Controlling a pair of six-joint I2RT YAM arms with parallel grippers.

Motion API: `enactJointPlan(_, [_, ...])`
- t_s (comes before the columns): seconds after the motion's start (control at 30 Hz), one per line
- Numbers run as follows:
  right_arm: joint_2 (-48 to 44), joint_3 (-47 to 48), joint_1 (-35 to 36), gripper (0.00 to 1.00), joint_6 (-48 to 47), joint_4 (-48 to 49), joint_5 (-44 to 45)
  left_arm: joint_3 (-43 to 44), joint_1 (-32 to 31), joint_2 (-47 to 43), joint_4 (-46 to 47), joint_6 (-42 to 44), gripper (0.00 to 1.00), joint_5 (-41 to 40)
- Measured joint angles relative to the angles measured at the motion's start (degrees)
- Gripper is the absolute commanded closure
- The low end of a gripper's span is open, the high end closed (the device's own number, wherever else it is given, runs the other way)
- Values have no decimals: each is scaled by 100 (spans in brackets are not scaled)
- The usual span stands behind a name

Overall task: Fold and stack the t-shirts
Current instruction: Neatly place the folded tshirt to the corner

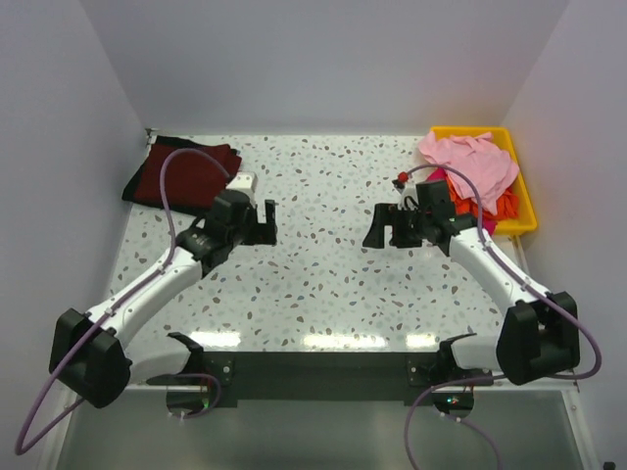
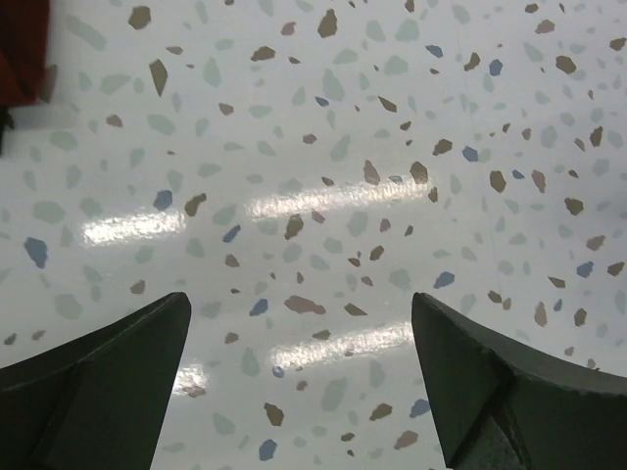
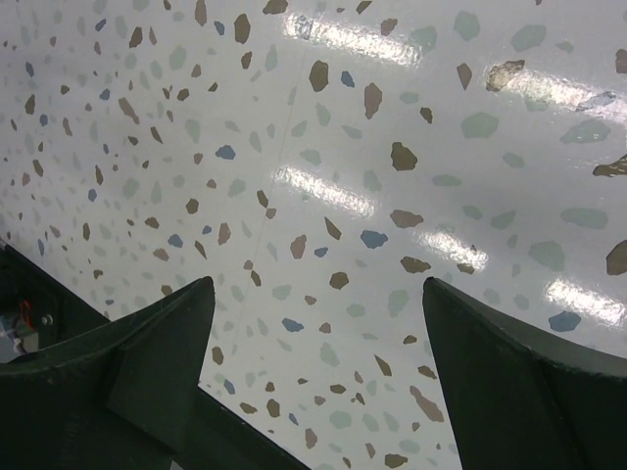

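Note:
A folded dark maroon t-shirt [image 1: 181, 174] lies at the table's far left corner, with black cloth edges under it; a corner of it shows in the left wrist view [image 2: 22, 49]. A light pink t-shirt [image 1: 470, 162] is heaped in the yellow bin [image 1: 524, 211] at the far right, over magenta and orange cloth [image 1: 502, 208]. My left gripper [image 1: 263, 223] is open and empty over bare table, right of the maroon shirt. In its wrist view [image 2: 299, 323] only tabletop lies between the fingers. My right gripper [image 1: 384, 225] is open and empty, left of the bin; its wrist view [image 3: 318, 294] shows tabletop and the table's dark edge.
My left gripper's white camera housing is beside the maroon shirt. White walls close the table on the left, back and right. The speckled tabletop [image 1: 323, 274] stretches between the two grippers. A purple cable [image 1: 176, 157] loops over the maroon shirt.

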Motion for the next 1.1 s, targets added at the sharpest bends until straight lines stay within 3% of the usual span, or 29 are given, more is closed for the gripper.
enactJointPlan(0.23, [-321,-61,15,9,103,52,166,-376,-566,-455,-13,-691,0,-210])
enactJointPlan(1.1, [-684,-131,15,9,210,127,461,-376,-601,-922,-146,-852,0,-654])
